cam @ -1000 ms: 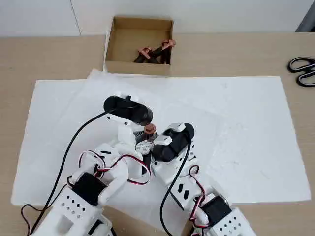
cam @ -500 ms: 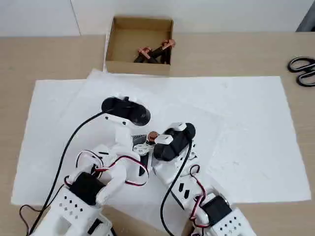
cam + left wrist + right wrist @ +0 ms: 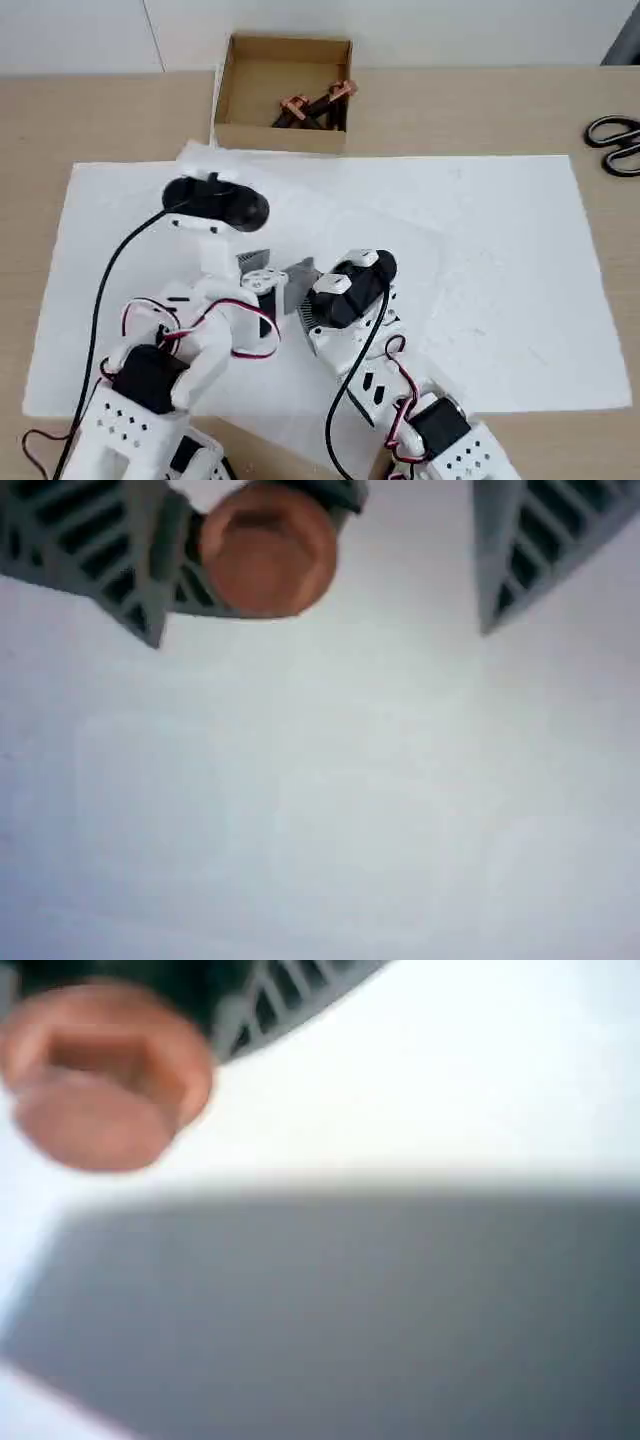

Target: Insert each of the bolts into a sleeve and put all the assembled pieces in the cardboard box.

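The left end effector (image 3: 318,635) hung with jaws wide apart, a copper-coloured metal bolt (image 3: 265,548) just beside one jaw, while the right end effector (image 3: 303,290), its grip impossible to tell, sat close by over the white paper sheet (image 3: 480,250) on the wooden counter (image 3: 100,110), well apart from the brown cardboard box (image 3: 232,95).

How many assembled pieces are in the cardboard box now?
At least 3. The assembled pieces lie crossed together in the right half of the cardboard box. The front wall may hide more.
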`<state>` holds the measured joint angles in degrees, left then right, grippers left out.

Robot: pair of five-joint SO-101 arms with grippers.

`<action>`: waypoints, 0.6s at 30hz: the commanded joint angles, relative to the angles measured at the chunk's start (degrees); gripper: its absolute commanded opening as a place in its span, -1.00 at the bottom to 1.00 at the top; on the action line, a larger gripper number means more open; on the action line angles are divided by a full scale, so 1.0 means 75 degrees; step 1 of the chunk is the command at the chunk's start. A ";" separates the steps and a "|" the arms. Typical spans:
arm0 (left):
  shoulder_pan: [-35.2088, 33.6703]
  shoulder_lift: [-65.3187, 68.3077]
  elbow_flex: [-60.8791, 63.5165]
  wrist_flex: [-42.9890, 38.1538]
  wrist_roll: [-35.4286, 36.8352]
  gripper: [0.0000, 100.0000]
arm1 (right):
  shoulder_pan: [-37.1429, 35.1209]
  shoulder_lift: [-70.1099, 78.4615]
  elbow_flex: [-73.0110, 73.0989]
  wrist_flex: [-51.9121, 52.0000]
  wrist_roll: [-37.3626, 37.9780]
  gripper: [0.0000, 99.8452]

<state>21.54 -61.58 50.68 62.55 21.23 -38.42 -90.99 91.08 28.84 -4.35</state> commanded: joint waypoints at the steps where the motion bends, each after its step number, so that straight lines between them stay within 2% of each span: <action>1: -0.0574 -0.0082 -0.0358 0.0293 -0.0117 -0.61 | 0.0404 -0.0123 -0.0234 -0.0158 -0.0023 -0.99; 4: -0.1137 -0.0082 -0.0381 0.0832 -0.0258 -0.61 | 0.0990 -0.0076 -0.0586 -0.0111 -0.0023 -0.99; 9: -0.2063 -0.0082 -0.0463 0.1711 -0.1840 -0.61 | 0.1459 0.0440 -0.1700 0.0463 0.0188 -0.99; 13: -0.2696 -0.0082 -0.0944 0.2192 -0.2426 -0.61 | 0.1717 0.1999 -0.3657 0.0955 0.0293 -0.99; 18: -0.3411 -0.0082 -0.1342 0.2262 -0.2462 -0.61 | 0.2174 0.4870 -0.6295 0.0533 0.0293 -0.99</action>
<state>-1.67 -61.67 44.09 79.25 3.74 -24.09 -66.29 58.02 35.52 -2.86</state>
